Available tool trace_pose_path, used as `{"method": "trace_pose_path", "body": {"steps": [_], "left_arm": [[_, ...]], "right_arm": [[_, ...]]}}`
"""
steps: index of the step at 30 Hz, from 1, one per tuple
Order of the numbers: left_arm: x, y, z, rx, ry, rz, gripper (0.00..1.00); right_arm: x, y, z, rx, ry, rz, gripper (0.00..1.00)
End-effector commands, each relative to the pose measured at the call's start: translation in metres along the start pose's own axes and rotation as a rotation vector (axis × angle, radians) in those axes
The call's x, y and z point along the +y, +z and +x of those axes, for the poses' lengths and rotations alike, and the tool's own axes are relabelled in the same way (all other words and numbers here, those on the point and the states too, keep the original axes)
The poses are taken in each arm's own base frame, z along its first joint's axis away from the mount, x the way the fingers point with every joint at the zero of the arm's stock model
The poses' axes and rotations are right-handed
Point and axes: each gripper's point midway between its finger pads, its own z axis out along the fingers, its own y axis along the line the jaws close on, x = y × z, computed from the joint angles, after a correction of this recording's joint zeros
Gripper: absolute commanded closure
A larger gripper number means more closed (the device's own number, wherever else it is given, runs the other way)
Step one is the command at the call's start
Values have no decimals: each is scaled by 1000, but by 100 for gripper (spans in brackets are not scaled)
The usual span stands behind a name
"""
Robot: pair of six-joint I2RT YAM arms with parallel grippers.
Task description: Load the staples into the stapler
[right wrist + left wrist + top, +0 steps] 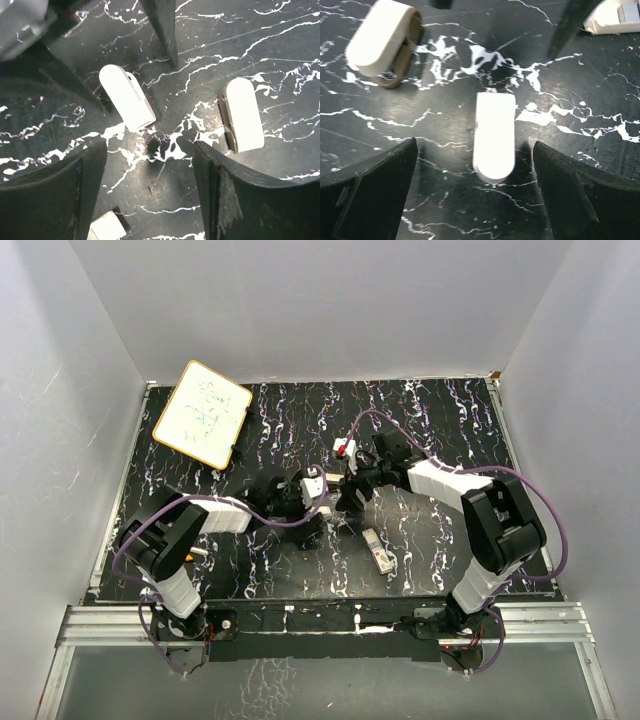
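In the left wrist view a white piece with one rounded end (pixel 494 136) lies flat on the black marbled table. It sits between the fingers of my left gripper (pixel 475 146), which is open and not touching it. A small white stapler with a brownish base (pixel 382 40) lies beyond it at the upper left. The right wrist view shows the same pair, the white piece (pixel 127 97) and the stapler (pixel 241 115). My right gripper (pixel 150 147) is open over bare table just short of them. The whitish-grey staples box (pixel 380 550) lies nearer the table's front edge.
A small whiteboard with a tan frame (pixel 202 413) lies at the back left. Both arms meet near the table's middle, left gripper (pixel 320 506) and right gripper (pixel 352 490) close together. A whitish object's corner (pixel 105 227) shows under the right gripper.
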Motion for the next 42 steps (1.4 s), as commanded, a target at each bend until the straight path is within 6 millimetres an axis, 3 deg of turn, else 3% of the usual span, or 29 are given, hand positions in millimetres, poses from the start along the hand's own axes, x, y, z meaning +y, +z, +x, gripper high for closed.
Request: {"method": "trace_pose_path", "body": {"steps": [1, 6, 11, 17, 27, 33, 42], "left_arm": [[9, -26, -31, -30, -8, 60, 3], [0, -61, -38, -29, -41, 203, 3], [0, -101, -47, -53, -119, 263, 3], [8, -130, -55, -46, -208, 233, 4], [16, -144, -50, -32, -265, 177, 6], [26, -145, -53, -21, -277, 166, 7], [36, -141, -51, -12, -303, 140, 8]], "right_arm": [[-13, -8, -10, -28, -117, 80, 26], [-15, 3, -1, 13, -174, 74, 15], [-12, 21, 7, 49, -248, 42, 14], [-9, 44, 24, 95, -305, -10, 16], [-9, 63, 31, 164, -364, -102, 29], [-6, 62, 37, 185, -378, -124, 43], [3, 62, 37, 182, -392, -160, 51]]}}
